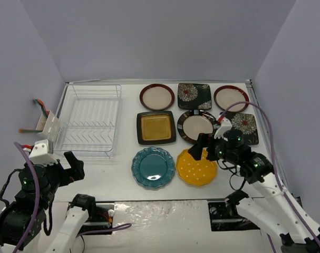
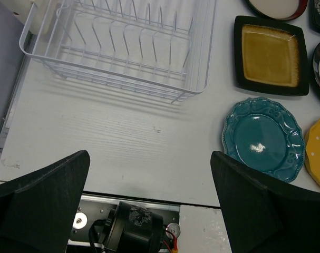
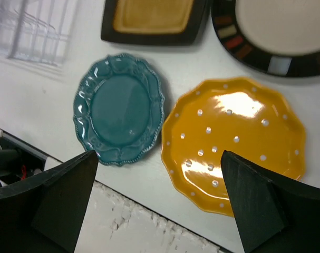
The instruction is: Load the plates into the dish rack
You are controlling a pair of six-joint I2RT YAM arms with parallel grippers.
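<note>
Table (image 1: 125, 134) gap between dish rack (image 1: 91, 121) and plates (image 1: 156, 127)

Plain pale lilac walls (image 1: 149, 37) enclose three sides — even light; white table (image 1: 117, 176) below.

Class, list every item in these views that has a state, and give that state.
Dish rack, empty, upright on the table.
Teal plate, flat on the table, not loaded.
Yellow dotted plate, flat on the table, not loaded.
Left gripper, open, holding nothing.
Right gripper, open, holding nothing.
</note>
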